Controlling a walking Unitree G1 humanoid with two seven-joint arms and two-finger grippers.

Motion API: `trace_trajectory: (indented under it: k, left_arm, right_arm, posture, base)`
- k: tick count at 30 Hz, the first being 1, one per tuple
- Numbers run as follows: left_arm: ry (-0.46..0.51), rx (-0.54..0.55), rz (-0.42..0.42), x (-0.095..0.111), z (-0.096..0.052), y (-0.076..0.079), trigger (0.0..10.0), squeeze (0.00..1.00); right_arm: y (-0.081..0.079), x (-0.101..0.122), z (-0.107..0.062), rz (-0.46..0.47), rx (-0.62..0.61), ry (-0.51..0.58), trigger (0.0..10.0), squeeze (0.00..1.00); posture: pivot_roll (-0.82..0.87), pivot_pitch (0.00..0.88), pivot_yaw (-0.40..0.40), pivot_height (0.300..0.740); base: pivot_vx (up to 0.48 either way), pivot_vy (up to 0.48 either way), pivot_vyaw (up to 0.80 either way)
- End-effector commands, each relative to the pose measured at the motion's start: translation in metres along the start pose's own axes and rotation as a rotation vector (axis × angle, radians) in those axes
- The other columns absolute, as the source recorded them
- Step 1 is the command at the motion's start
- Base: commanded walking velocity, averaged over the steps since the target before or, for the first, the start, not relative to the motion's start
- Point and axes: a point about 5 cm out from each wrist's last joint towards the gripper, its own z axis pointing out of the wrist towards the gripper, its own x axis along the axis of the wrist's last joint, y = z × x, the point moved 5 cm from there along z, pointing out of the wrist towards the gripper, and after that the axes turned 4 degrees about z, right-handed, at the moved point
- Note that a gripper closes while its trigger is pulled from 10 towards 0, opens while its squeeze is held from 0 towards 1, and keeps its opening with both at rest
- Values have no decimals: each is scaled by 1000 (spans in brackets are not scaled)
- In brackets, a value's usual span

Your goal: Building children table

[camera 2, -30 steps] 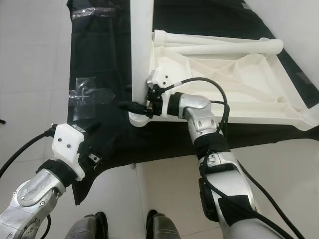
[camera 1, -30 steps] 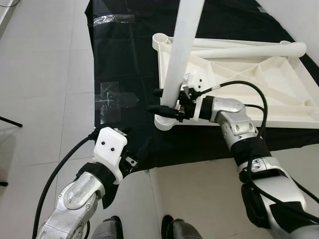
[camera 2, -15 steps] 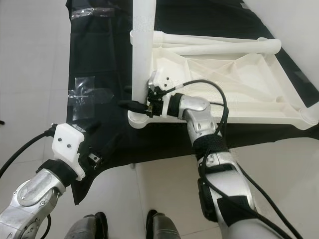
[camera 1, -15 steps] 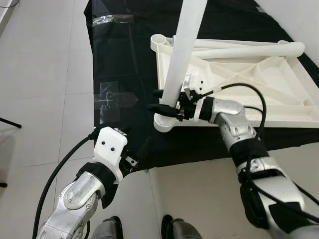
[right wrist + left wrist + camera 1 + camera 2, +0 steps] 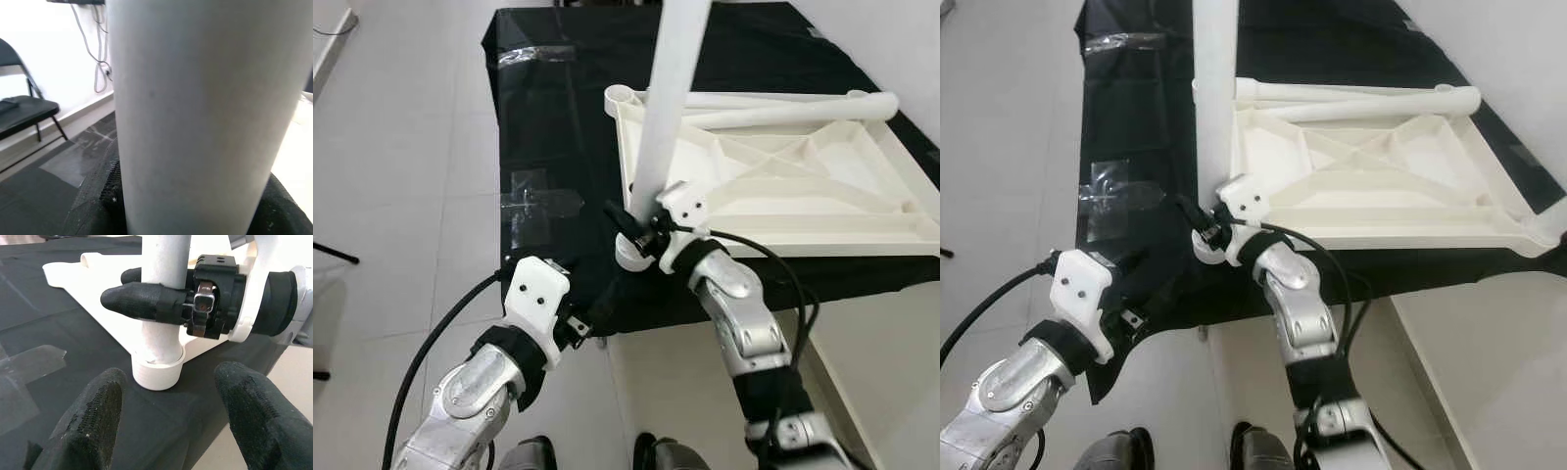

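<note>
On the robot's left, the left gripper hangs low at the near edge of the black cloth-covered bench, just beside the near left corner of the tabletop. Its two black fingers stand wide apart with nothing between them, pointing toward the leg socket. Two patches of clear tape lie on the cloth further along the bench's left side.

Toward the middle, a white plastic children's tabletop lies upside down on the bench, its ribbed underside facing up. At its near left corner sits a round white socket, and a long white cylindrical table leg stands upright in that socket, leaning slightly. The right gripper is clamped on this leg just above the socket: the left wrist view shows one black finger wrapped across the front of the tube, the other behind it.

Further right, two more white cylindrical legs lie side by side along the far edge of the tabletop. The right arm reaches up from below the bench edge, a black cable looping beside it. A black folding chair stands by a white wall.
</note>
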Motion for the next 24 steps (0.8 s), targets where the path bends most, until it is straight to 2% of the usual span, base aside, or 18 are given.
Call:
trace_trajectory:
  k: [1,2,3,5,6,7,8,12,16,23,24]
  left_arm:
    - [-12,-1,-13,-4,-2,1,10000,0]
    - [-14,1,-11,-4,-2,0,10000,0]
    - [-14,1,-11,-4,-2,0,10000,0]
    - [-15,3,-13,-5,-2,0,10000,0]
    - [-15,1,-13,-5,-2,1,10000,0]
    - [-15,1,-13,-5,-2,1,10000,0]
    - [-15,-2,-12,-5,-1,2,10000,0]
    - [-15,-4,-12,-5,-1,3,10000,0]
    - [-24,-6,-5,-7,-4,4,10000,0]
    - [-35,1,6,-7,-9,3,10000,0]
    - [-34,9,12,-6,-10,1,10000,0]
  right_arm:
    - [2,-34,-8,39,13,-122,10000,0]
    - [-1,-27,-7,44,37,-100,10000,1000]
    - [-1,-27,-7,44,37,-100,10000,1000]
    - [-10,-14,-7,83,138,-67,10000,1000]
    - [-10,-8,-7,69,168,-47,10000,678]
    - [-10,-8,-7,69,168,-47,10000,678]
    - [-8,0,-7,51,246,-31,10000,0]
    - [-1,11,-5,32,339,-11,10000,0]
    - [-1,15,-7,21,543,-41,10000,0]
    - [4,24,-1,31,581,-43,10000,0]
    - [8,24,1,37,572,-48,0,0]
  posture:
    - [69,237,-85,740]
    - [78,233,-83,740]
    - [78,233,-83,740]
    - [83,228,-82,740]
    - [87,225,-85,740]
    - [87,225,-85,740]
    - [90,223,-86,740]
    - [92,223,-87,740]
    - [112,227,-96,740]
    - [124,231,-99,740]
    - [126,233,-101,740]
  base:
    - [0,0,0]
    - [0,0,0]
    - [0,0,0]
    - [0,0,0]
    - [0,0,0]
    - [0,0,0]
    - [0,0,0]
    - [0,0,0]
    - [0,0,0]
    - [0,0,0]
    - [0,0,0]
